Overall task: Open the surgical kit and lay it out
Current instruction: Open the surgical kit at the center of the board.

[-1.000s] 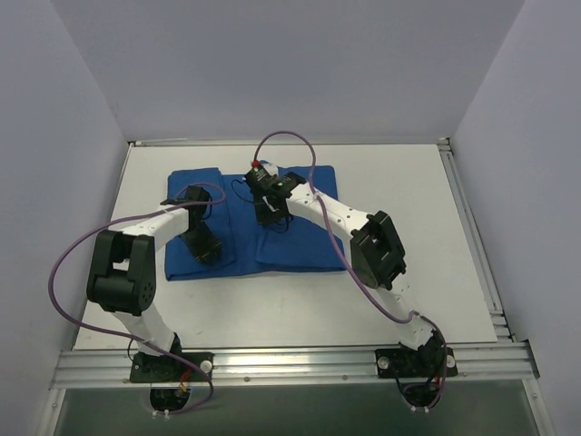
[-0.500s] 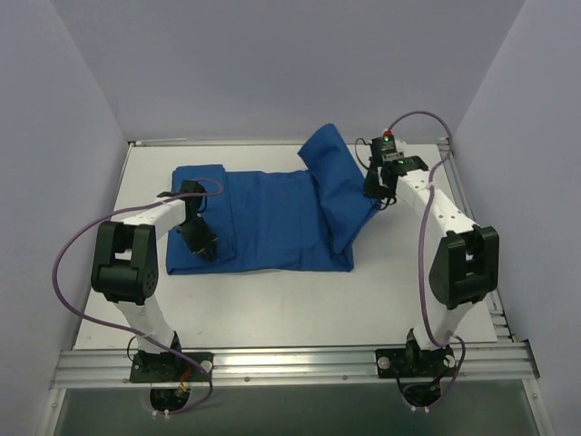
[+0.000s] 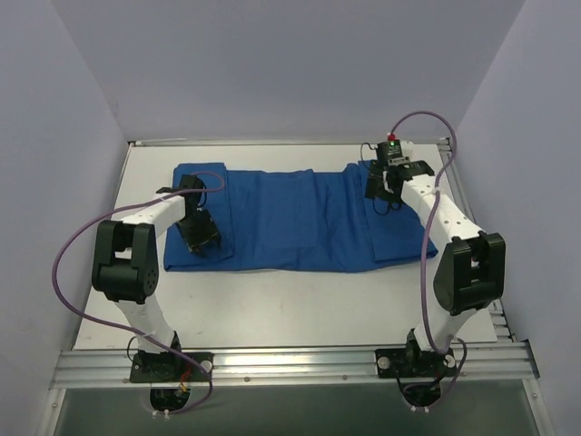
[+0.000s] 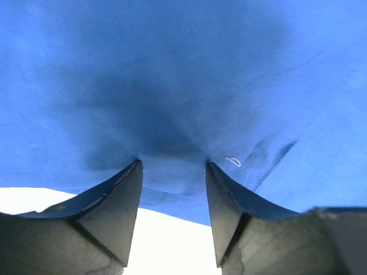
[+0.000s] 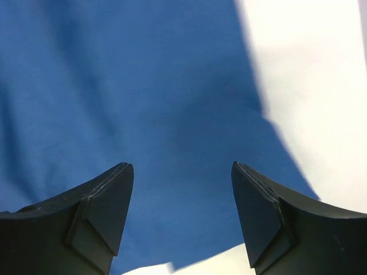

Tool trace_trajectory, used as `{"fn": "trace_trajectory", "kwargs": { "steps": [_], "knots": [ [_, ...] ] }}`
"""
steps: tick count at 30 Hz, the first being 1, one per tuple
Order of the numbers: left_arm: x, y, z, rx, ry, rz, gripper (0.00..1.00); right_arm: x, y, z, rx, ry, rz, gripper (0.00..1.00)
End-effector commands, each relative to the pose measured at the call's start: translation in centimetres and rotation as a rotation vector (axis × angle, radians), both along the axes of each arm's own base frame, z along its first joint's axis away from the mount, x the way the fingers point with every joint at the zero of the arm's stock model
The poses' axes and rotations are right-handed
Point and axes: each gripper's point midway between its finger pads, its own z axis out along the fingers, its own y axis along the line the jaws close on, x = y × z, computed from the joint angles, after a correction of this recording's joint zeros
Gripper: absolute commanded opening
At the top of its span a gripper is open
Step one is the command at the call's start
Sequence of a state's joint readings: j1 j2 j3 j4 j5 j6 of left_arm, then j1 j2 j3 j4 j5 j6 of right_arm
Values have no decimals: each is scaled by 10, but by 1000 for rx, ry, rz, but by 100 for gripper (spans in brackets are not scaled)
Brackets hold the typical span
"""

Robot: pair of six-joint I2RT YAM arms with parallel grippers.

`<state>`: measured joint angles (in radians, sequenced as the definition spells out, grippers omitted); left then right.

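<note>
The white worktop (image 3: 300,309) is carrying the blue drape (image 3: 290,218), which is now lying long and flat across the middle, from the left side almost to the right side. You are looking at a kit that is half open.

The right flap (image 3: 399,232) is lying flat on the worktop. The left flap (image 3: 211,177) is still lying folded over. The tray and tools are not showing; they are most likely hiding under the cloth.

Your right end effector (image 3: 378,193) is hanging just over the right flap with its jaws wide apart and nothing in them (image 5: 180,169). It is letting the cloth go, so the right side looks done.

Your left end effector (image 3: 200,234) is sitting on the left flap. Its jaws are standing apart too (image 4: 172,166), with the tips touching the cloth and no clear pinch on it.

A second ago the drape was lying as a smaller folded pack, and the right end effector was pinching it shut near the middle. Half a second ago that flap was standing up in the air. Now it is lying down. The left end effector is opening wider than before. The left flap is the one you are probably opening next.
</note>
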<state>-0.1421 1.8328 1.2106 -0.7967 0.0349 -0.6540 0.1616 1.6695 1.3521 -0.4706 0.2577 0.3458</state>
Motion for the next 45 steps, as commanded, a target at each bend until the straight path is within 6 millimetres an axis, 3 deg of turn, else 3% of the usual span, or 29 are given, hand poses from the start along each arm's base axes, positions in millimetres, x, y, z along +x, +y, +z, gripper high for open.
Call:
{"fn": "trace_trajectory", "kwargs": {
  "steps": [1, 2, 3, 4, 5, 6, 12, 21, 29, 31, 35, 45],
  "knots": [
    [31, 5, 29, 27, -158, -56, 58, 24, 32, 21, -72, -56, 145, 70],
    [32, 6, 31, 31, -162, -61, 59, 28, 57, 0, 22, -12, 233, 70],
    [37, 5, 34, 35, -169, -68, 60, 31, 64, -12, 53, 14, 253, 70],
    [40, 6, 33, 40, -168, -75, 61, 40, 70, -10, 65, 15, 248, 70],
    [42, 7, 33, 51, -166, -74, 61, 43, 67, -32, 25, 70, 219, 70],
    [42, 8, 30, 58, -148, -76, 62, 42, 65, -40, 6, 99, 205, 71],
    [61, -2, 32, 54, -165, -96, 62, 54, 41, -51, -149, 128, 143, 68],
    [71, -23, 25, 74, -169, -121, 64, 39, 41, -98, -124, 205, 142, 59],
    [79, -25, 22, 115, -160, -139, 66, 29, 23, -97, -172, 200, 78, 44],
    [77, -24, 16, 119, -139, -132, 66, 27, 24, -95, -161, 198, 80, 44],
    [70, -18, -1, 120, -88, -112, 66, 20, 20, -92, -152, 201, 85, 53],
    [64, -14, -13, 96, -53, -94, 65, 9, 3, -112, -111, 245, 62, 52]
  ]
}}
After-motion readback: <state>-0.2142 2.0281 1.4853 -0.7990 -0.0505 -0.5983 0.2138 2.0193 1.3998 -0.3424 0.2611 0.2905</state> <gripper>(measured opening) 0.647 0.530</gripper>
